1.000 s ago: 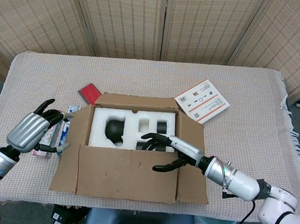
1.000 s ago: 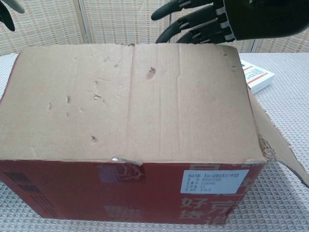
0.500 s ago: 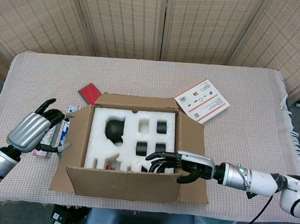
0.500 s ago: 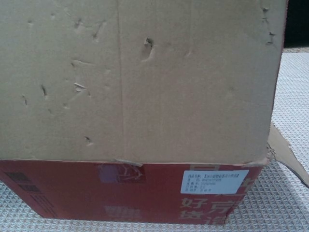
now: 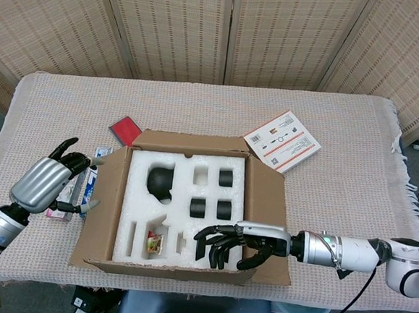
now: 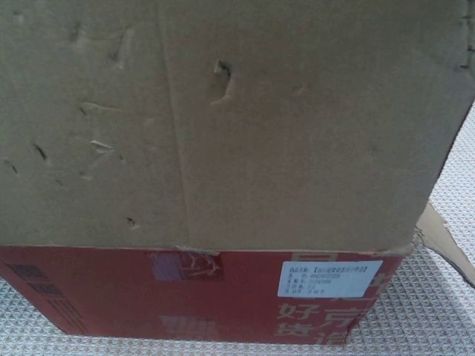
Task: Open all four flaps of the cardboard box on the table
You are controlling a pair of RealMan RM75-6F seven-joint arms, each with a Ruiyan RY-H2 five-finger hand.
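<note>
1. Standing behind everything, a woven screen of tan panels [image 5: 226, 34] closes off the far side of the room
2. Covering the counter [image 5: 352, 182] is a pale woven cloth with a fringed right edge; bare cloth lies wide open at the far side and on the right
3. Sitting near the front middle of the counter, the cardboard box [image 5: 184, 205] has its side flaps spread outward; its near flap [image 6: 223, 119] fills most of the chest view, rising above the red printed front wall with a white label
4. Filling the box is a white foam insert [image 5: 184, 205] with dark round parts set in its cutouts
5. Reaching in from the right, the right hand [image 5: 235, 244] lies over the near right corner of the box, its fingers [image 5: 213, 247] spread and curled downward over the foam beside the front edge, holding nothing that I can see
6. Hovering just left of the box's left flap, the left hand [image 5: 48, 180] has its fingers [image 5: 71, 161] loosely bent and apart, gripping nothing, clear of the cardboard
7. Lying past the far right corner of the box is a white booklet [image 5: 282, 142]
8. Resting by the far left corner is a red card [image 5: 124, 129]
9. Lying under the left hand is a small packet [image 5: 75, 200]
</note>
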